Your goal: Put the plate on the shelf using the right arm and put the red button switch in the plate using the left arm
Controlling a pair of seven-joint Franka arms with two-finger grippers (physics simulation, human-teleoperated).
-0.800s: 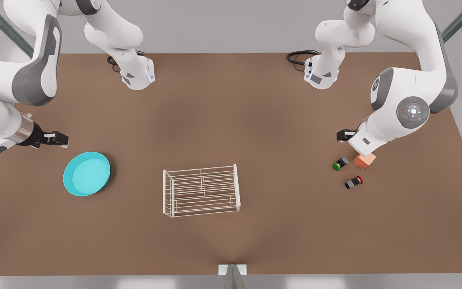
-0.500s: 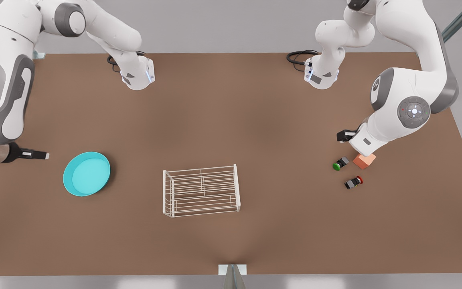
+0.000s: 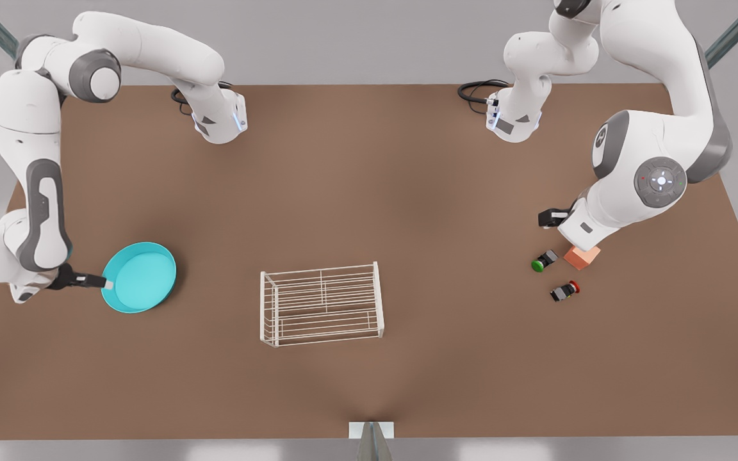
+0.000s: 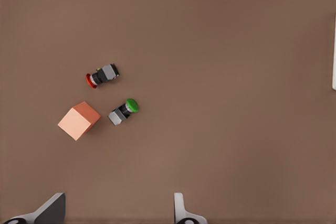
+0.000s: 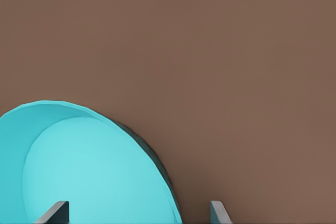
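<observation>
Right tool reached the turquoise plate's rim while the left arm waited over the switches.

The right tool [image 3: 105, 282], its fingers spread apart in the right wrist view, sat at the edge of the turquoise plate [image 3: 141, 276] on the front view's left side of the bench [image 3: 369, 192]; the dish lay flat just ahead of the fingertips, one finger over the bowl and the other outside the rim, so a pinch on the rim looked the likely next step. The white wire shelf [image 3: 321, 304] stood well apart toward the bench's middle. The left tool [image 3: 549, 216], fingers also apart, hung waiting near the orange-pink cube [image 3: 582, 256] and the green-capped switch [image 3: 543, 261]; the red button switch [image 3: 564, 291] lay on its side just beyond them, untouched.
</observation>
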